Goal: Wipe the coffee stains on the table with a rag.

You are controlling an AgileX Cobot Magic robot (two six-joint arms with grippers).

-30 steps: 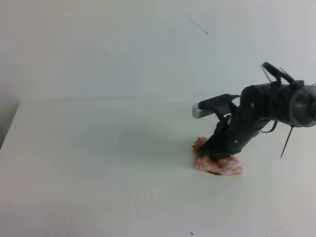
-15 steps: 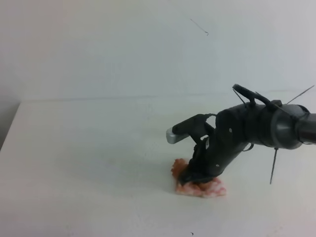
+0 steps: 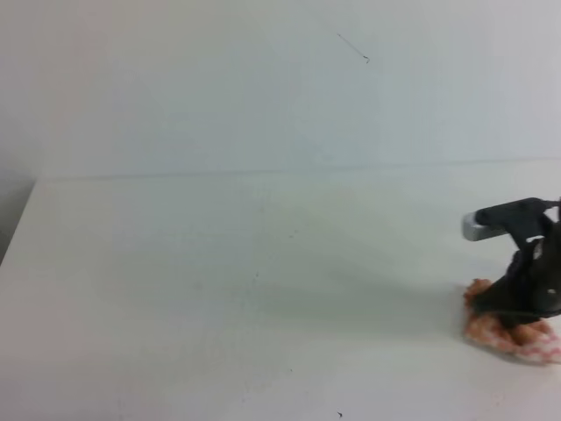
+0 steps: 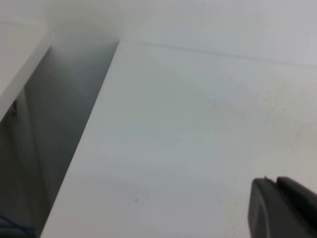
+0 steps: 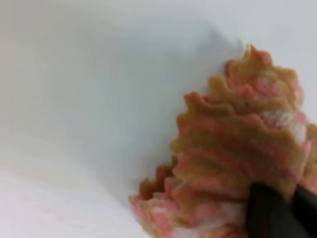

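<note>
One arm worked: right gripper [image 3: 517,326] pinched the rag [image 3: 508,331], pressing it onto the table [image 3: 219,289] at its right edge. Wiping step looked underway; no coffee stains visible left of rag, poss. under it. Next, prob. lift rag & check. Left gripper [image 4: 283,208] hung above table's left edge, jaws' state unclear.
</note>
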